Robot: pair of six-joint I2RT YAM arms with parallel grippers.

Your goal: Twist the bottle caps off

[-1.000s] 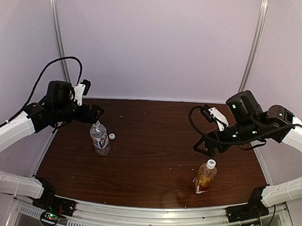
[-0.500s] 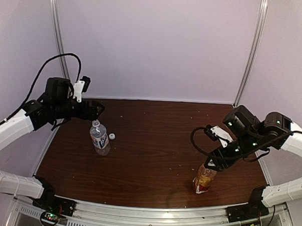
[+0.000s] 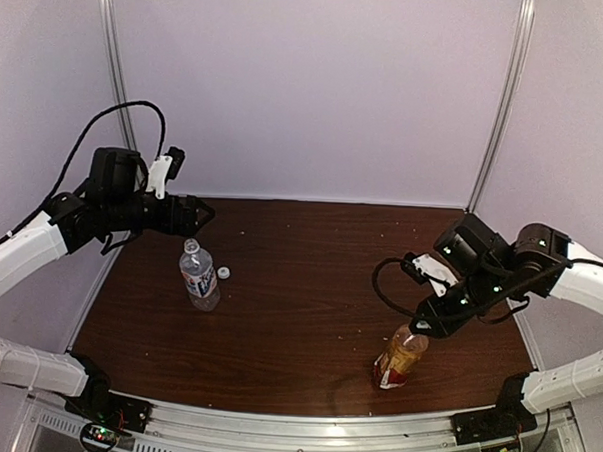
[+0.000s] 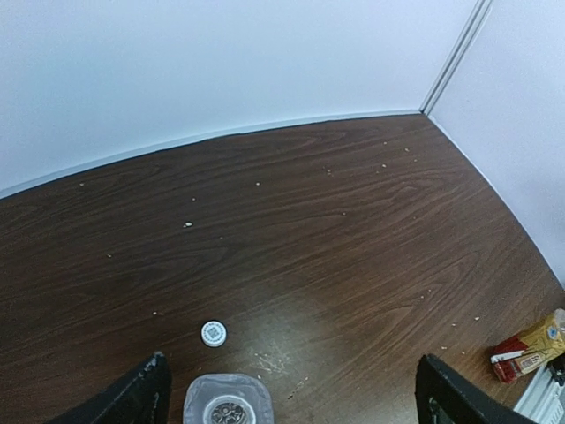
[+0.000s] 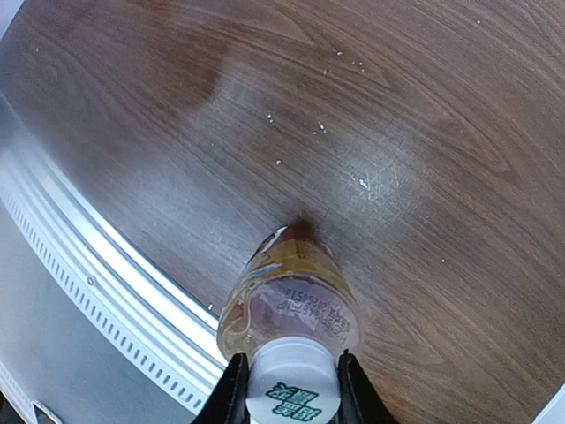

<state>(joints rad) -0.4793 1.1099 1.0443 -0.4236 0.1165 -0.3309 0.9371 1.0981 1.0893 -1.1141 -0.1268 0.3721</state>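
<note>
1. The right jaws pinched the white cap (image 5: pixel 291 389) of the amber bottle (image 3: pixel 400 356), one finger pressed against each side of it.
2. That bottle stood near the front right of the bench (image 3: pixel 307 326), tilted, its top leaning to the right.
3. The left jaws were spread wide and held nothing, hovering above and behind the clear bottle (image 3: pixel 198 278).
4. The clear bottle stood at the left of the bench with its mouth open.
5. The loose cap (image 3: pixel 223 273) lay on the bench just beside it, to its right and apart from it.
</note>
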